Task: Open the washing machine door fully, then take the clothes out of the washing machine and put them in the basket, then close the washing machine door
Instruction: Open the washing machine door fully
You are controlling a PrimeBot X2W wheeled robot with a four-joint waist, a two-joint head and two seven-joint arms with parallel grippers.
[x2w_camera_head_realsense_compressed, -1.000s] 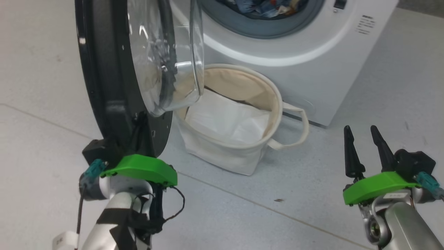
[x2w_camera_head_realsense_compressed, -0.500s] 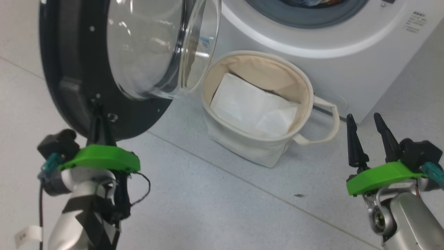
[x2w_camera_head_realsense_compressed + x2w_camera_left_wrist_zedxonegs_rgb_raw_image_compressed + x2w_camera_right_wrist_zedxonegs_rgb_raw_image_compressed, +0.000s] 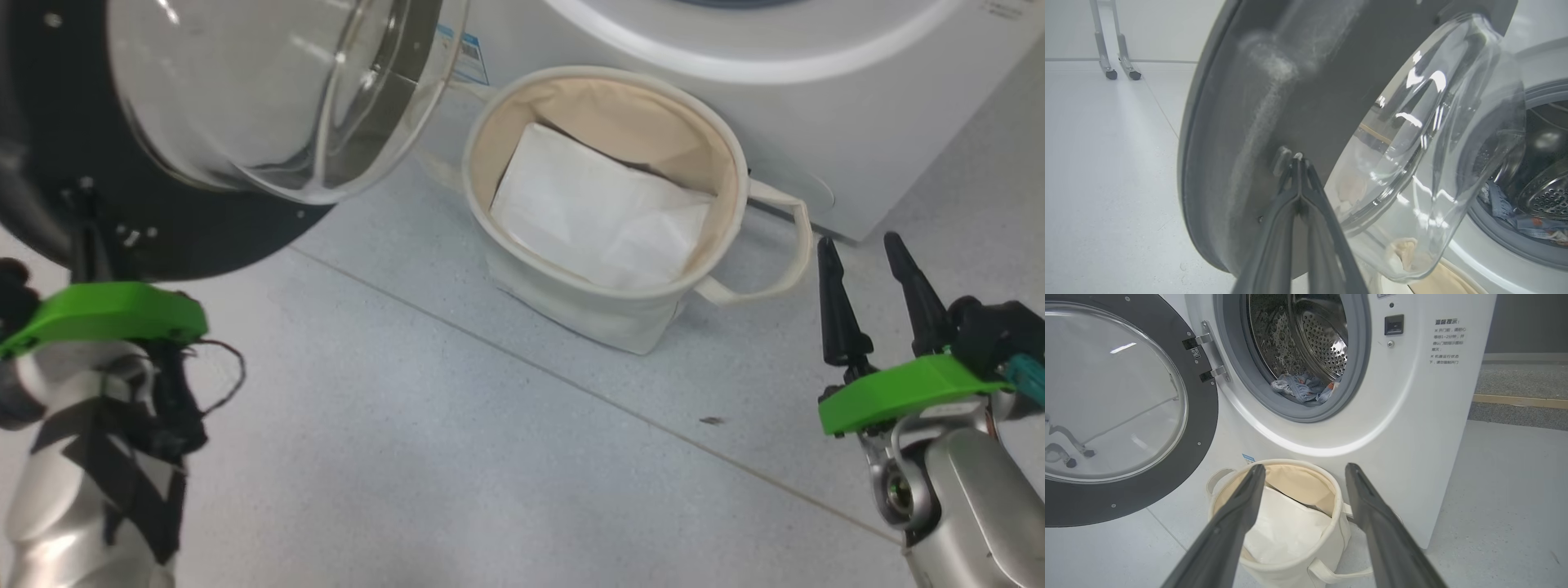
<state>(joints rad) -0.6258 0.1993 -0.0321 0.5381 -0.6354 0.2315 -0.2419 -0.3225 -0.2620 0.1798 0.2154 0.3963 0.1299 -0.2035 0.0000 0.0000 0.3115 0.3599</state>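
Note:
The washing machine door [image 3: 204, 237], a black ring around bulging glass, stands swung open at the left; it also shows in the right wrist view [image 3: 1204, 428]. My left gripper [image 3: 83, 196] is shut, its tips pressed against the door's inner ring [image 3: 1257, 81], as the left wrist view shows [image 3: 1298, 157]. The clothes [image 3: 1300, 388], light blue, lie at the drum's mouth in the washing machine [image 3: 1412, 416]. The basket [image 3: 739, 163] stands in front of the machine. My right gripper [image 3: 859, 245] hangs open and empty to the basket's right, pointing over its rim [image 3: 1304, 467].
A white folded sheet [image 3: 596, 212] lies in the basket. Two door hinges [image 3: 1210, 355] join the door to the machine's left side. A wheeled metal frame [image 3: 1114, 61] stands far off on the pale floor. Darker flooring [image 3: 1519, 375] lies past the machine's right.
The head camera has tilted down and turned. The door has swung wider open to the left with my shut left gripper pushing on its ring. The right arm has shifted a little.

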